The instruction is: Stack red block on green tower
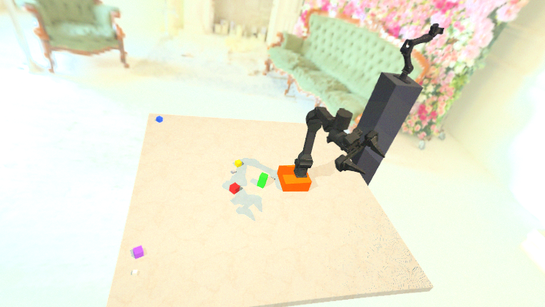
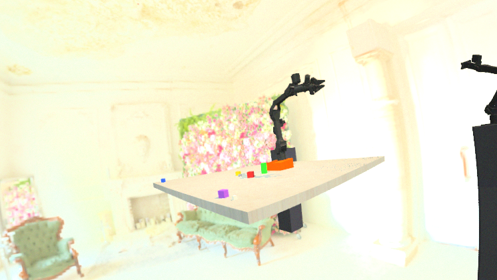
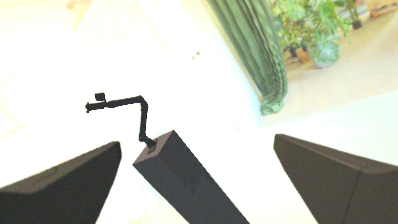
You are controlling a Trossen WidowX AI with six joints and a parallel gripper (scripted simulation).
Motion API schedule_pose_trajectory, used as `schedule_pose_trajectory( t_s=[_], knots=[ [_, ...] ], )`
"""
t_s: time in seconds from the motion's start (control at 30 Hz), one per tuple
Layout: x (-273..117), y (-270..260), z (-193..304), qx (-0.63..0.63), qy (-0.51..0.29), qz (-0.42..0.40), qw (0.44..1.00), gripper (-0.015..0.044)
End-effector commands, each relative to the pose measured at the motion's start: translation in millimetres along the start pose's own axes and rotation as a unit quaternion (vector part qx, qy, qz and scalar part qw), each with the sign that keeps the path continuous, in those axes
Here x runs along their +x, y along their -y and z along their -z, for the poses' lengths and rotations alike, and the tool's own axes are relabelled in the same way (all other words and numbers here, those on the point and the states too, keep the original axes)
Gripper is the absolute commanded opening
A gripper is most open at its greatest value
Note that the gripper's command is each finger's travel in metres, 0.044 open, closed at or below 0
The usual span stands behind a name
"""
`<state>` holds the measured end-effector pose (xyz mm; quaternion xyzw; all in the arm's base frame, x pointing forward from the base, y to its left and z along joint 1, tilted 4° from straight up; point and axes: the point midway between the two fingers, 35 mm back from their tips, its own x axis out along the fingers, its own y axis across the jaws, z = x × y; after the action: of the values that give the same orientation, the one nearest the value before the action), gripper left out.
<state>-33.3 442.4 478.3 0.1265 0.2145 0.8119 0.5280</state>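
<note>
The red block (image 1: 234,188) (image 2: 250,174) lies on the table, a short way from the green tower. The green tower (image 1: 262,180) (image 2: 264,168) stands upright between the red block and the orange base, with nothing on top of it. My gripper (image 1: 374,164) (image 2: 324,83) (image 3: 199,144) is wide open and empty. It is high up and well to the right of both, pointing away from them. Neither the red block nor the tower shows in the wrist view.
An orange box (image 1: 296,186) (image 2: 280,164) surrounds the arm's foot beside the tower. A yellow block (image 1: 238,163) (image 2: 238,173) and a small grey piece lie behind the red block. A blue block (image 1: 159,119), a purple block (image 1: 137,251) and a small white block (image 1: 134,272) lie near the table's left edge. A dark pedestal (image 1: 392,102) (image 3: 185,175) carries another arm.
</note>
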Motion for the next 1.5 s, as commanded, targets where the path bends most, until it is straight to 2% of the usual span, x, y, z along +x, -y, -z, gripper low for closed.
schedule_pose_trajectory(
  t_s=[0.0, 0.4, 0.83, 1.13, 1.47],
  knots=[
    [-6, 59, 6, -0.006, -0.013, 0.079, 0.997, 0.044],
    [-74, 207, 26, -0.023, -0.081, 0.274, 0.958, 0.044],
    [-213, 341, 76, 0.031, -0.184, 0.473, 0.861, 0.044],
    [-326, 385, 128, 0.098, -0.271, 0.559, 0.778, 0.044],
    [-440, 382, 199, 0.198, -0.367, 0.594, 0.688, 0.044]
  ],
)
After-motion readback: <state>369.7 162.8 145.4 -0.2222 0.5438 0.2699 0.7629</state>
